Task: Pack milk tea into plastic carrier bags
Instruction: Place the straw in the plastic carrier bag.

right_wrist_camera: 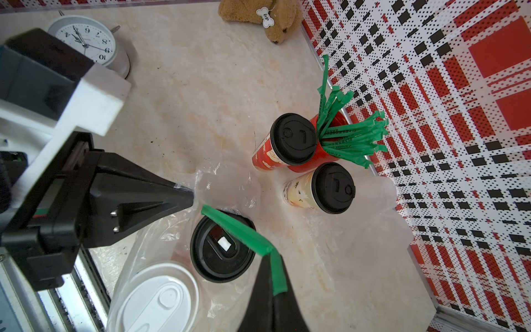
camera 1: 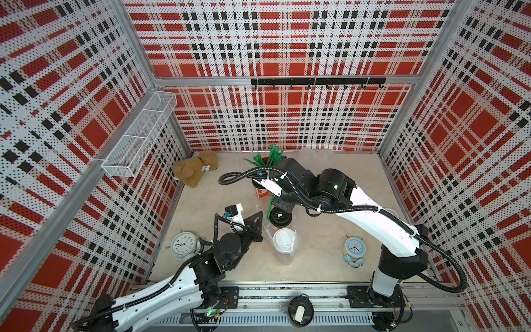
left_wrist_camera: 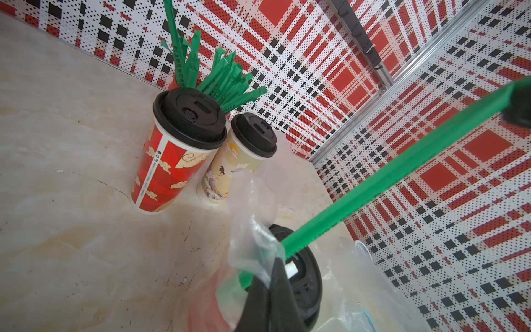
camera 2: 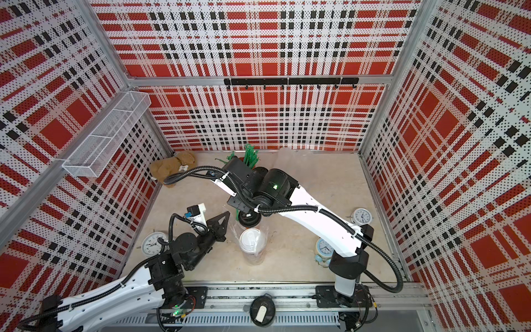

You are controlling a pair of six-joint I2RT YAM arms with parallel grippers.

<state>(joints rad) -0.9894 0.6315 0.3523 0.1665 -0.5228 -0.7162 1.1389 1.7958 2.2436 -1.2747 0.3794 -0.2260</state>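
**At the bag mouth: keep the rim wide, lower the straw straight**

Pressed together, the tips of the left gripper [right_wrist_camera: 188,197] pinch a fold of the plastic carrier bag [right_wrist_camera: 227,184] at its rim and hold it up. The right gripper [right_wrist_camera: 271,257] is likewise closed, nipping a green straw [right_wrist_camera: 235,228] near one end. In the left wrist view the straw's other end reaches down behind the plastic fold, just beside the black-lidded cup [left_wrist_camera: 306,276].

Judged from that, the step is adding a straw to a bag that appears to hold two milk teas. To do it well, the left side keeps the rim taut and raised. The straw should slide between lid and film, not onto the lid, and be released only once it is mostly inside.

In a top view, from that cup the white-lidded cup [camera 1: 284,238] sits at six o'clock and the left gripper at nine. The unpacked red cup [right_wrist_camera: 293,139] and cream cup [right_wrist_camera: 333,188] stand by the straw holder [right_wrist_camera: 327,156] at eleven.
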